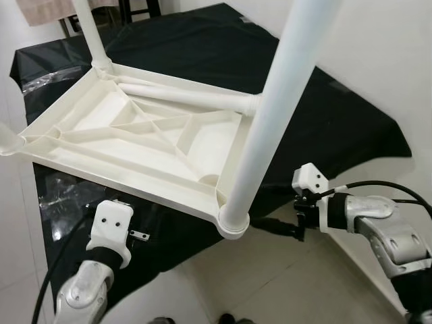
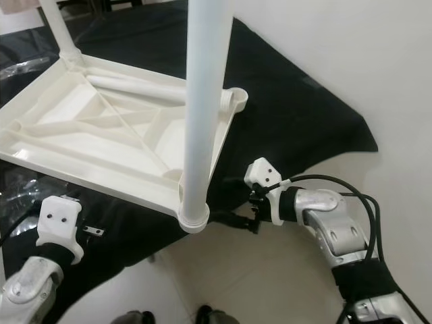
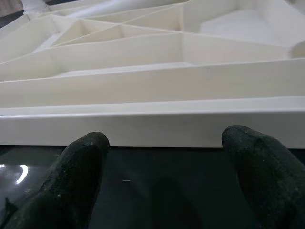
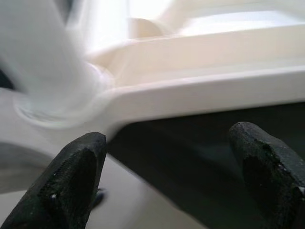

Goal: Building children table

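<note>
White plastic, the upturned children's table lies on a black sheet over a desk, one fitted leg rising at its near right corner, another leg lying loose across it. The right hand reaches from the right, just beside that corner. In the left wrist view, the left hand spreads wide, facing the near rim. In the right wrist view, the right fingers are wide apart, the legged corner just beyond them.

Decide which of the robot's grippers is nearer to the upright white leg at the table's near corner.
Right. The right gripper sits just beside the leg's corner socket, fingers open toward it. The left gripper, also open, faces the tabletop's rim farther along the near edge.
</note>
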You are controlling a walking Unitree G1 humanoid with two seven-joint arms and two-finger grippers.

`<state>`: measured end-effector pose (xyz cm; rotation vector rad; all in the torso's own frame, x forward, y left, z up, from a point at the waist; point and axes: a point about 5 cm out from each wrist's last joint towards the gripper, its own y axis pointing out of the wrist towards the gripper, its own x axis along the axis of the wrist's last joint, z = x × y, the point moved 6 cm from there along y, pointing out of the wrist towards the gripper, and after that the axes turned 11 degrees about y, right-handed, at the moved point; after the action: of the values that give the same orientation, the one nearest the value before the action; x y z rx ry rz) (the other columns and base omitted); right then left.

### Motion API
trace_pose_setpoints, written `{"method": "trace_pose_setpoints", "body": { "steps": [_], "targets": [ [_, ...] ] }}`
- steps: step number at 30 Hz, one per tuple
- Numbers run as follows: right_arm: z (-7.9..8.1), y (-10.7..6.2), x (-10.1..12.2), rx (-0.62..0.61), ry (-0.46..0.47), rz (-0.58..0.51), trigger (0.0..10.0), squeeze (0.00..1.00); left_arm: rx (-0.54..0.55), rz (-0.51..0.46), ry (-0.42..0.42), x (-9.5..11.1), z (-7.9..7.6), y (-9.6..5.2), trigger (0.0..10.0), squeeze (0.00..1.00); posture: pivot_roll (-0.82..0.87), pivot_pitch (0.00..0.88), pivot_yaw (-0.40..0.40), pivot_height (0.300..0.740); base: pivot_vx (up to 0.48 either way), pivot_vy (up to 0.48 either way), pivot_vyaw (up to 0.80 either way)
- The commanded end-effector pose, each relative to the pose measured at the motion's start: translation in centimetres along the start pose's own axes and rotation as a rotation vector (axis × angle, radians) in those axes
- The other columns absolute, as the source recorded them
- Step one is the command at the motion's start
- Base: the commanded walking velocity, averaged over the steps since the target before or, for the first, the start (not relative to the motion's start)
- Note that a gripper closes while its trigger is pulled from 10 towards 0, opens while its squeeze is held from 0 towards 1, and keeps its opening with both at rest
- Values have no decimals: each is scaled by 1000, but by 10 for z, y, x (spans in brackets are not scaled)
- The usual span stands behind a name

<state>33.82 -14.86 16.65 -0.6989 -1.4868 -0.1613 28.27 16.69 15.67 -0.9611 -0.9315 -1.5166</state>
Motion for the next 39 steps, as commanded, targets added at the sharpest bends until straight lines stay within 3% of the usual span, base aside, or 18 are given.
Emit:
{"method": "trace_pose_setpoints", "body": {
  "steps": [1,9,16,20,23,27,39],
  "targets": [
    [-5,-5,-7,-34,-15,26,10000,0,-28,15,-29,-3,-9,-3,10000,0,104,238,-75,740,0,-472,0],
    [7,-4,-7,70,-100,87,10000,0,-39,21,-25,-4,-16,-3,10000,0,107,239,-76,740,0,-390,800],
    [3,6,-1,52,-182,84,10000,0,-38,23,-28,-4,-18,-4,10000,0,105,240,-78,740,0,0,800],
    [-6,14,-2,-24,-245,95,10000,0,-40,23,-21,-4,-19,-4,10000,0,103,240,-75,740,0,0,800],
    [-21,21,4,-147,-282,73,10000,0,-45,19,-7,-4,-21,-2,10000,0,99,238,-69,740,0,0,800],
    [-22,27,11,-179,-301,49,10000,0,-57,10,6,-2,-24,-1,10000,0,93,237,-66,740,0,0,800],
    [16,63,14,-29,-410,60,10000,0,-65,-7,37,1,-28,5,10000,0,93,232,-66,740,0,0,733]
  ]
}}
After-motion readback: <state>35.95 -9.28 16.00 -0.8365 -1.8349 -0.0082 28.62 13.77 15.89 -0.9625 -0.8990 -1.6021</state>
